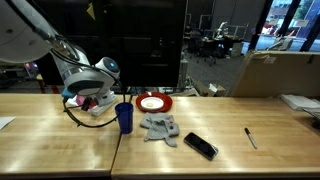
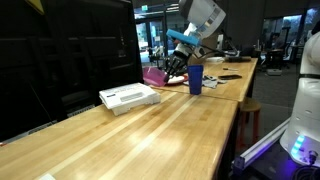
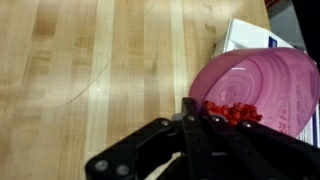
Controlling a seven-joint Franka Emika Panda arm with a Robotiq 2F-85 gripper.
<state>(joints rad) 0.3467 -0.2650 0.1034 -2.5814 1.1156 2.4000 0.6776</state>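
My gripper [image 3: 197,112] is closed, jaws drawn fully together, and its tips sit at the near rim of the pink bowl [image 3: 268,80]. The rim is pinched between them. The bowl is held tilted in my grip above the table [image 3: 70,70] just ahead of me, with a small heap of red bits [image 3: 232,112] right at that near rim, touching my fingertips.

The main risk, as I judge it, is those bits. They are loose and sit at the very edge, so any tilt, jolt or drag on the rim could roll them onto the wood. If my hold is only on the thin lip, the bowl could also slip out or pivot.

The box [image 3: 243,35] lies just past the bowl's far side. A push forward would drive the bowl into it.

In an exterior view the blue cup [image 1: 124,117] stands upright near me. A sideways swing could knock it over.

Further along lie 4 more things: a red plate [image 1: 153,102] behind the cup, a grey cloth [image 1: 160,127], a phone [image 1: 200,146] and a pen [image 1: 250,137], all well apart from me.
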